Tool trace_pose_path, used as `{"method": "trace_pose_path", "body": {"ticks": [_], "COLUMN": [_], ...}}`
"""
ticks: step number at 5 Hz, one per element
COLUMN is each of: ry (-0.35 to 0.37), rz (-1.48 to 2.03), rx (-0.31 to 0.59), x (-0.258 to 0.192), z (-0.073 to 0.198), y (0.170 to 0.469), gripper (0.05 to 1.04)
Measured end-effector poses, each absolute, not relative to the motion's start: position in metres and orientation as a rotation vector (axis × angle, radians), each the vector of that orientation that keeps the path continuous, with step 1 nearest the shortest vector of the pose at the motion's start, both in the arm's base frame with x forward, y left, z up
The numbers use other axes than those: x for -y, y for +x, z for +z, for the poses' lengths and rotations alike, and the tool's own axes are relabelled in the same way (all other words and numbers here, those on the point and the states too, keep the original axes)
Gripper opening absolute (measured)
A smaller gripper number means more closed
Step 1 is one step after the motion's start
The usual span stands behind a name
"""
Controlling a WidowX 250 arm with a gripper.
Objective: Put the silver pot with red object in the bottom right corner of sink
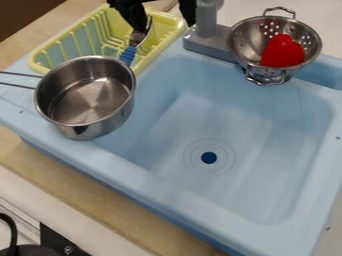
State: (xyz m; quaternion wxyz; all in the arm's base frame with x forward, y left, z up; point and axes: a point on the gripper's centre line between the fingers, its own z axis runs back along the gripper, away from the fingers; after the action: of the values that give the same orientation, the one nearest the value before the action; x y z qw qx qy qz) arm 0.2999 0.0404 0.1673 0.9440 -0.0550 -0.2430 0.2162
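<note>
Silver perforated pot point(244, 41) with red object point(282, 52) inside, set upright on the ledge at the upper edge of the blue sink point(167, 200), toward the right of the view. The black gripper point(164, 26) is seen at the top edge, above the far end of the yellow dish rack point(41, 61). Its jaws are spread, with a gap between them, and nothing is pinched. The perforated pot is located outside the jaws, well apart to their right in the view; between pot and jaws the grey faucet point(206, 22) is interposed. The red object is contained within the pot's bowl and is likewise untouched by the jaws. A blue-handled utensil point(127, 55) is leaned in the rack, its metal end near the left-hand jaw in the view; whether contact is made cannot be told. A saucepan point(87, 131) is placed at the sink's left edge, beside the rack.
</note>
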Motion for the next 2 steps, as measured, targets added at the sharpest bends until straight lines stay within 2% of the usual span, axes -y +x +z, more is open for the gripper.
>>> {"method": "trace_pose_path", "body": {"ticks": [2], "ry": [-0.175], "rz": [0.389], "rx": [0.503], "x": [-0.015], "z": [0.173], "y": [0.302], "gripper": [0.997]}}
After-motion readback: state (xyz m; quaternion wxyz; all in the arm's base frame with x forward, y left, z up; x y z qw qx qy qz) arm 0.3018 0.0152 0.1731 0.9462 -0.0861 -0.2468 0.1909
